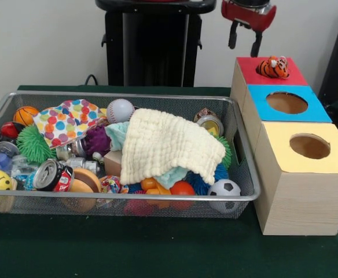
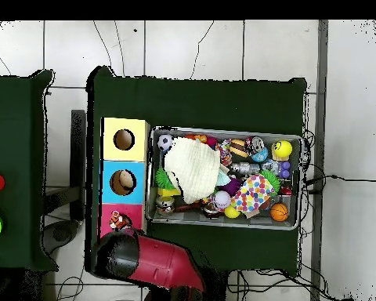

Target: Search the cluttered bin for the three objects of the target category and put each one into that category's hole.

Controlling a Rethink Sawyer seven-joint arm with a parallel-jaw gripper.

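Hidden and cut off

The cream cloth (image 1: pixel 170 145) covers part of the bin's (image 1: pixel 122 96) right half, hiding whatever lies beneath. The gripper (image 1: pixel 244 36) is cut off by the front view's top edge. The tiger toy (image 1: pixel 272 67) hides the red box's (image 1: pixel 247 67) hole.

Tiger toy (image 1: pixel 272 67) atop box (image 1: pixel 247 69)

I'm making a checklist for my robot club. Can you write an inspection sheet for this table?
Surface: green table, bare in front.
Job's things: mesh bin; red box with tiger toy on top; blue box; yellow box.
Clutter: cream cloth, balls, cans.
Gripper: gripper open, above the red box, holding nothing.
Cables: black cable behind the bin.
Surroundings: white wall.
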